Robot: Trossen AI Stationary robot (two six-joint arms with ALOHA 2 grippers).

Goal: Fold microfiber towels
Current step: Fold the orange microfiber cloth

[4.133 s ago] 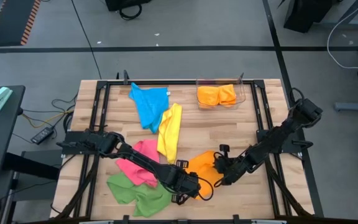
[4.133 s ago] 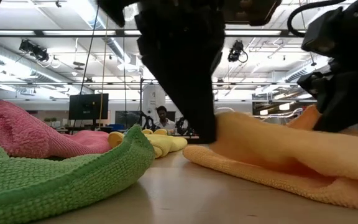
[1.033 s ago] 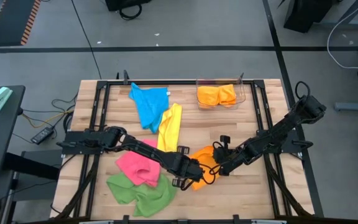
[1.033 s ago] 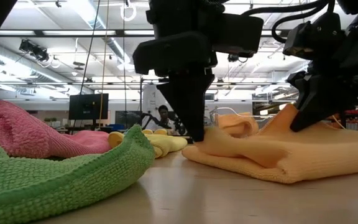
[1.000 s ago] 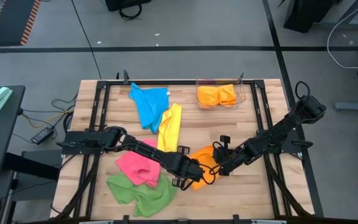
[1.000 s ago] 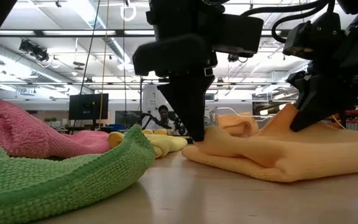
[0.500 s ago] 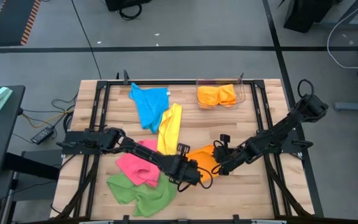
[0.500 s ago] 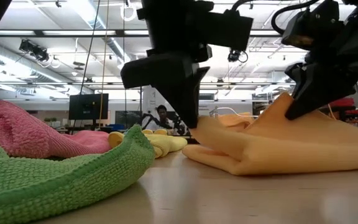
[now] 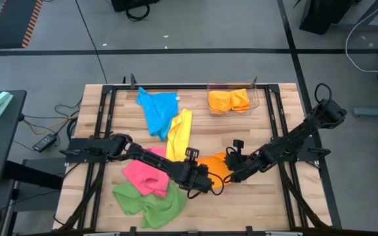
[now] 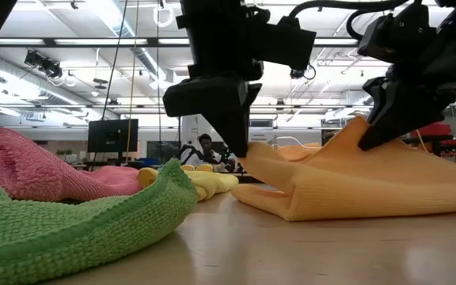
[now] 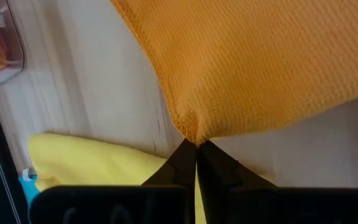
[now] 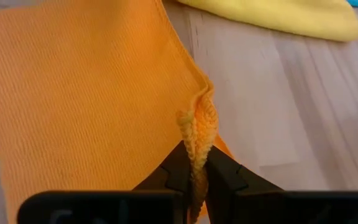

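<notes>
towels (image 9: 157, 111): 6 | bin (image 9: 260, 99): 1 | arms: 2

Orange towel (image 10: 378, 186): lifted at two corners, draped down to the table (image 10: 291, 253).
Left gripper (image 10: 240, 150): pinched on its left corner.
Right gripper (image 10: 364, 136): pinched on its right corner.
Green towel (image 10: 70, 226): heaped near left.
Pink towel (image 10: 30, 170): behind it.
</notes>
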